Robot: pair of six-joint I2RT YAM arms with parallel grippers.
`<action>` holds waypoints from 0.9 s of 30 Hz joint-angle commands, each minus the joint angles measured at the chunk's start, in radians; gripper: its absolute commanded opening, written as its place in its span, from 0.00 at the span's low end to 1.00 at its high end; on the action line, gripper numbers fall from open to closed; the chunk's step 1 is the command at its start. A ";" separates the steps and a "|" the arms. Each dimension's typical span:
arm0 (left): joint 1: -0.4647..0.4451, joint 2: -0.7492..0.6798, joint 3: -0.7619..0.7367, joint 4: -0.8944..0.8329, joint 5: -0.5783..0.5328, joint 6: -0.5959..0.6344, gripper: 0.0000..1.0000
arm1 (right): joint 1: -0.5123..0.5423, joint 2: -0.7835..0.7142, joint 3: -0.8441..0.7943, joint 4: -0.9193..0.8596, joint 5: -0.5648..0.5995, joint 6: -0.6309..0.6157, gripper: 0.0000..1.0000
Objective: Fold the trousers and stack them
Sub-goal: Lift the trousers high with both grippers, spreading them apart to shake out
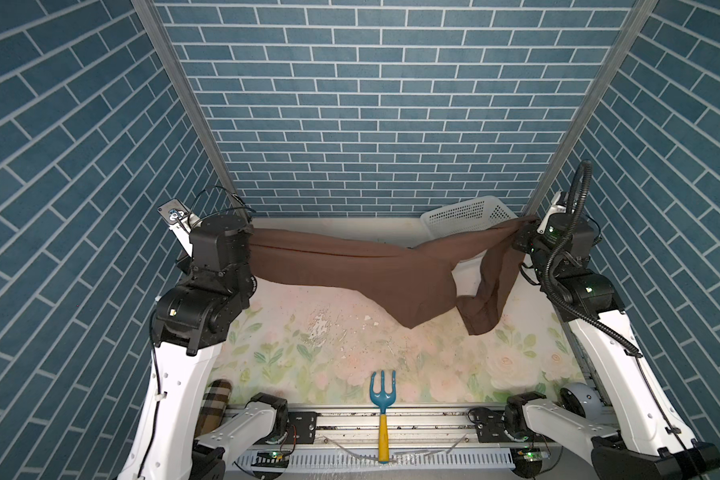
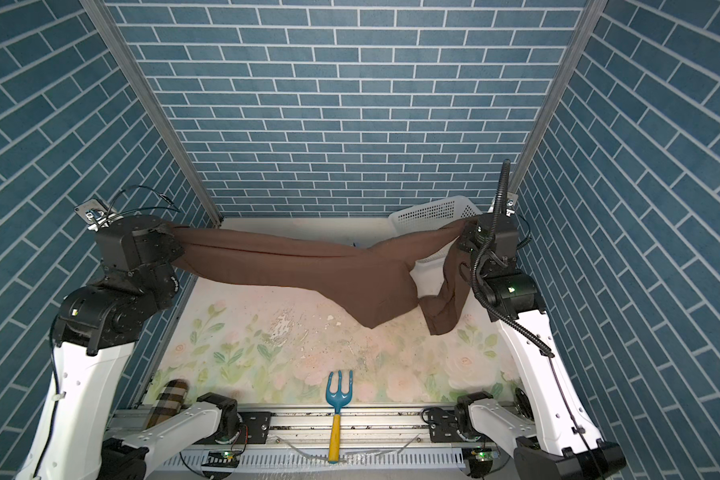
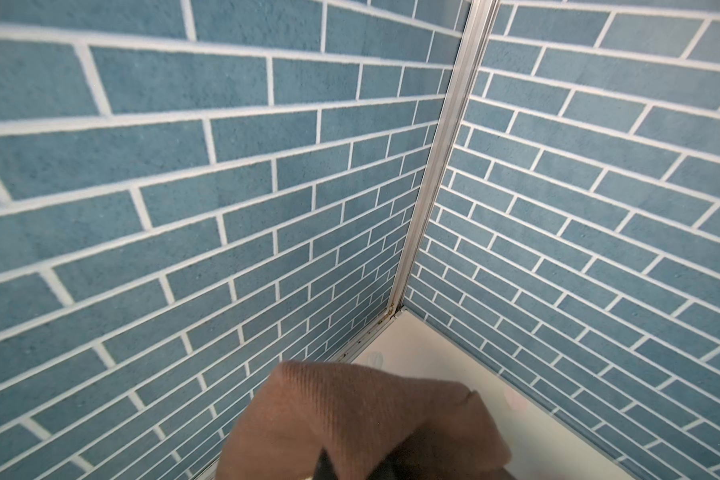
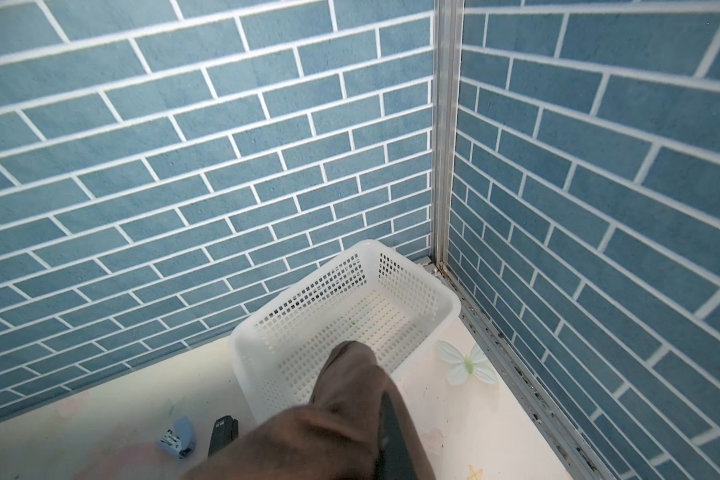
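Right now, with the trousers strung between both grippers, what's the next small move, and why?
Probably lower both ends together and lay the trousers flat on the table. The left gripper and right gripper are each shut on an end, the cloth sags between them, and one leg dangles loose by the basket; folding likely needs it spread flat.

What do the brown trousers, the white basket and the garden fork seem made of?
Trousers: soft matte fabric; they sag and crease, with a fine ribbed weave. Basket: probably moulded white plastic, slightly glossy, with grid holes. Garden fork: smooth teal head, plastic or painted metal; yellow handle unclear.
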 commanded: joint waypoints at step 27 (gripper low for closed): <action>0.151 0.157 0.435 0.142 0.859 -0.077 0.02 | 0.463 0.865 1.034 0.022 -1.102 0.243 0.00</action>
